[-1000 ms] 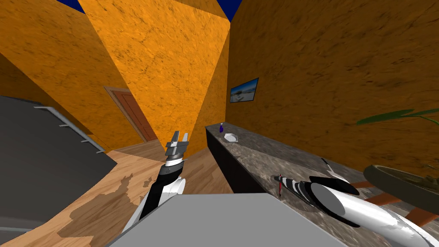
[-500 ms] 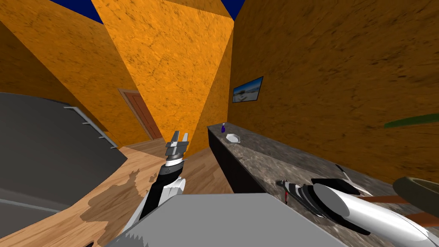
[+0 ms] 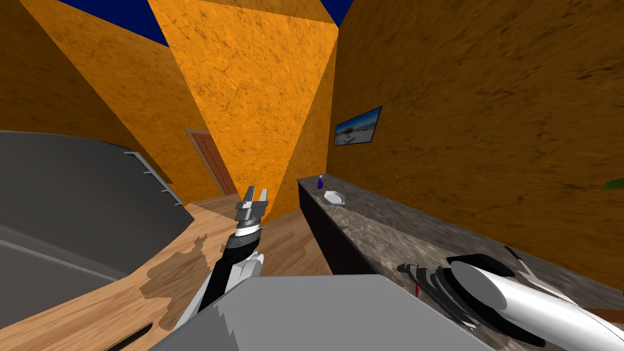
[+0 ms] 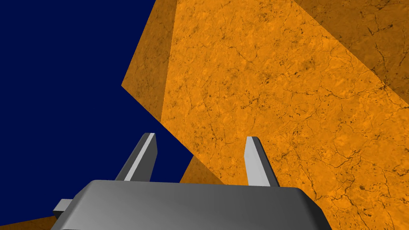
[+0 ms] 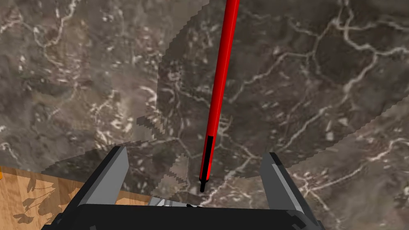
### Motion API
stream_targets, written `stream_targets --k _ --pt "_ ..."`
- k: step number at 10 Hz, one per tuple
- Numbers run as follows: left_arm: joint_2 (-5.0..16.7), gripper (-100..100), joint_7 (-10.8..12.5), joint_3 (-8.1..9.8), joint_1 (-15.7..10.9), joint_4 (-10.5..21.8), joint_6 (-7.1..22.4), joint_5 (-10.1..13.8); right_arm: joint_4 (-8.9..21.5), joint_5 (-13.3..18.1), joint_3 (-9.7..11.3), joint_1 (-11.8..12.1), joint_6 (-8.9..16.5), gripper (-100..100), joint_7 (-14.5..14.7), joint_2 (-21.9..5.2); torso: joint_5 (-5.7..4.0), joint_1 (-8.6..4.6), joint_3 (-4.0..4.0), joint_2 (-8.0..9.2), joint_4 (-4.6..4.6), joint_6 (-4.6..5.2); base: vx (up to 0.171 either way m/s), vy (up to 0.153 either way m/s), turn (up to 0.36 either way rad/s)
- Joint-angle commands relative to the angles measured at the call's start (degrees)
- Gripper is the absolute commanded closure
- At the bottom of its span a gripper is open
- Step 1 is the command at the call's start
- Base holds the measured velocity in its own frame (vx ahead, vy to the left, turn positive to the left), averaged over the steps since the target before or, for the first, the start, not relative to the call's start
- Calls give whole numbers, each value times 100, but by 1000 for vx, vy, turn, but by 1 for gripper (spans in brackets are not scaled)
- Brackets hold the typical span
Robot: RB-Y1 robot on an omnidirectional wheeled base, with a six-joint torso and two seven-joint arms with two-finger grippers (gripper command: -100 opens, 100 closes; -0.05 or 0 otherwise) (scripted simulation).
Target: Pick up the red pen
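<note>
Red pen [image 5: 219, 88]: lies flat on the dark, white-veined marble tabletop [image 5: 80, 80], close to its front edge. Its black-tipped end points toward the body of the right gripper [image 5: 195, 153]; the red shaft runs away from it.

Right gripper: positioned over the pen, fingers spread wide. The pen's tip end sits in the gap between them, roughly central, touching neither finger. Nothing is gripped. Wooden floor [image 5: 24, 191] shows past the tabletop's edge beside one finger.

Right arm: in the head view it reaches out over the near end of the tabletop on the robot's right.

Left gripper [image 3: 253, 204]: held up in front of the torso, over the floor and well apart from the tabletop. Its fingers [image 4: 145, 153] stand apart and hold nothing.

Other items on the tabletop, far end, well apart from the pen: a small purple bottle [image 3: 320, 181] and, just beside it, a white dish [image 3: 334, 197].

Surroundings: orange walls, a framed picture [image 3: 358, 126] above the tabletop's far end, a brown door [image 3: 213, 163] across the floor, and a large dark grey unit [image 3: 73, 195] on the robot's left.
</note>
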Motion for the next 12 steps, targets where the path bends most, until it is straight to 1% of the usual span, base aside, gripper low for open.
stream_targets --k 1,2,3,4,5,6,7,8,9,10,11,12 --pt "0 0 0 0 0 0 0 0 34 -34 -26 0 235 -100 -98 -8 0 0 0 0 0 0 12 -8 68" --pt "0 0 0 0 0 0 0 0 45 -96 -69 -2 442 -100 -268 -24 0 0 0 1 0 1 12 -4 103" --pt "0 0 0 0 0 0 0 0 45 -96 -69 -2 511 -100 -268 -24 0 1 0 1 0 0 9 -7 48" --pt "0 0 0 0 0 0 0 0 54 -150 -105 -3 726 -100 -412 -39 0 1 1 2 0 2 11 -10 75" --pt "0 0 0 0 0 0 0 0 54 -150 -105 -3 764 -100 -412 -39 0 0 1 1 0 1 8 -8 45" --pt "0 0 0 0 0 0 0 0 62 -194 -134 -4 989 -100 -528 -52 0 0 1 2 0 2 7 -7 62" --pt "0 0 0 0 0 0 0 0 68 -227 -155 -5 1124 -100 -616 -64 0 0 1 3 0 1 9 -9 98" --pt "0 0 0 0 0 0 0 0 68 -227 -155 -5 1182 -100 -616 -64 0 0 1 2 0 1 8 -8 28" --pt "0 0 0 0 0 0 0 0 72 -249 -169 -6 1329 -100 -673 -73 0 0 1 2 0 3 6 -7 21" --pt "0 0 0 0 0 0 0 0 74 -260 -176 -6 1410 -100 -701 -77 0 1 2 3 1 2 5 -6 30" --pt "0 0 0 0 0 0 0 0 71 -250 -170 1 1335 -100 -672 -68 0 1 2 4 1 2 0 0 0" --pt "0 0 0 0 0 0 0 0 71 -249 -169 2 1354 0 -679 -67 0 2 2 5 1 3 0 0 0"
